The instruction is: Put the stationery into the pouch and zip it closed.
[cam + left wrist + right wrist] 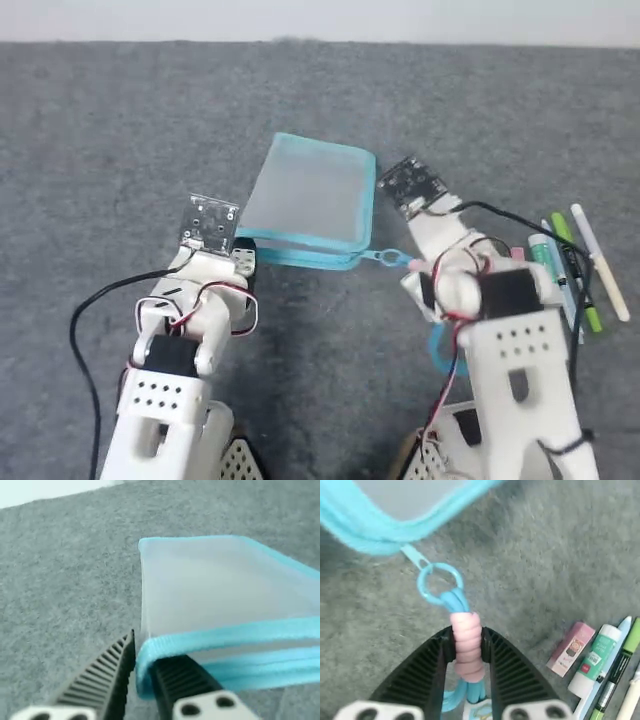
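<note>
A pink eraser [571, 648], a glue stick [594, 660] and pens [615, 672] lie together on the grey mat [120, 120], apart from the pouch on its right. The pouch [305, 200], see-through with blue trim, is held up off the mat mid-table. The left gripper [142, 652] pinches its corner, and the right gripper [467, 635] clamps the pink charm [467, 655] hanging from its zip ring [440, 582].

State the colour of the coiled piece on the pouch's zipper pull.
The coiled piece is pink; the right wrist view shows it best.
</note>
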